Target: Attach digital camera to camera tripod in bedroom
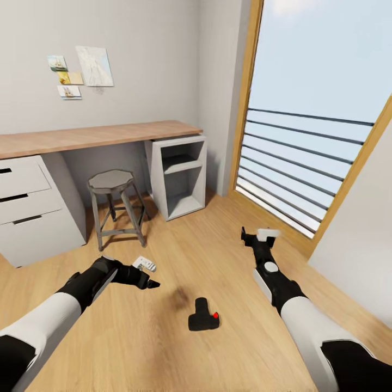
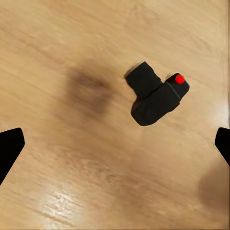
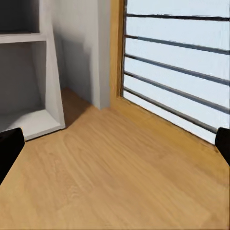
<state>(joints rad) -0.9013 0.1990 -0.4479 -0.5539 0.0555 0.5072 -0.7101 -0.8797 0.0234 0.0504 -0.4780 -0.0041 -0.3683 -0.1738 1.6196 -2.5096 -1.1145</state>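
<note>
The digital camera (image 1: pixel 204 316), a small black block with a red button, lies on the light wood floor in front of me. In the left wrist view the digital camera (image 2: pixel 155 96) sits ahead of the fingers and a little off centre. My left gripper (image 1: pixel 151 283) hovers to the camera's left and slightly beyond it, above the floor. It is open (image 2: pixel 115 143) with nothing between its fingertips (image 2: pixel 9 146). My right gripper (image 1: pixel 246 235) is held out to the right, pointing toward the window, and is also open (image 3: pixel 115 143) and empty. The camera tripod is out of view.
A small flat white piece is part of my left arm, by the gripper. Further back stand a metal stool (image 1: pixel 114 182), a wooden desk top (image 1: pixel 98 135) over white drawers (image 1: pixel 27 207), and an open white shelf unit (image 1: pixel 179 177). A tall barred window (image 1: pixel 310 163) fills the right.
</note>
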